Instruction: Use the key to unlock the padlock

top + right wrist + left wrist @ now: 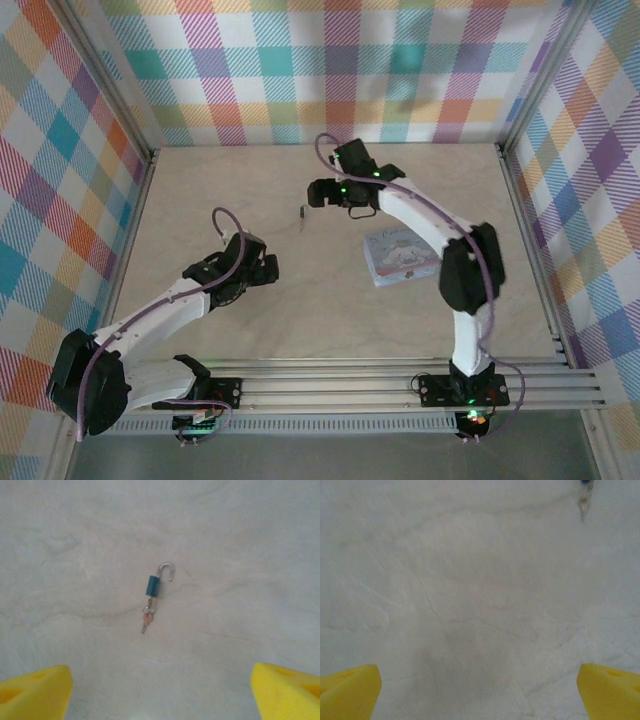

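Nearest the bases, the left jaws stand wide apart over the bare table (470, 605), their yellow fingertips (350, 692) gripping and touching nothing. The right jaws are spread just as wide and empty. The small teal padlock (153, 586) lies on the table beyond and between them, apart from both, its silver shackle (167, 569) hooked open and the key (146, 620) at its other end.

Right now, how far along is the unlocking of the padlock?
Done, apparently: the padlock lies on the table with its shackle open, the key at its other end. In hand: nothing; the right pincer hovers open above it, the left pincer open too. Left: probably only pulling back.
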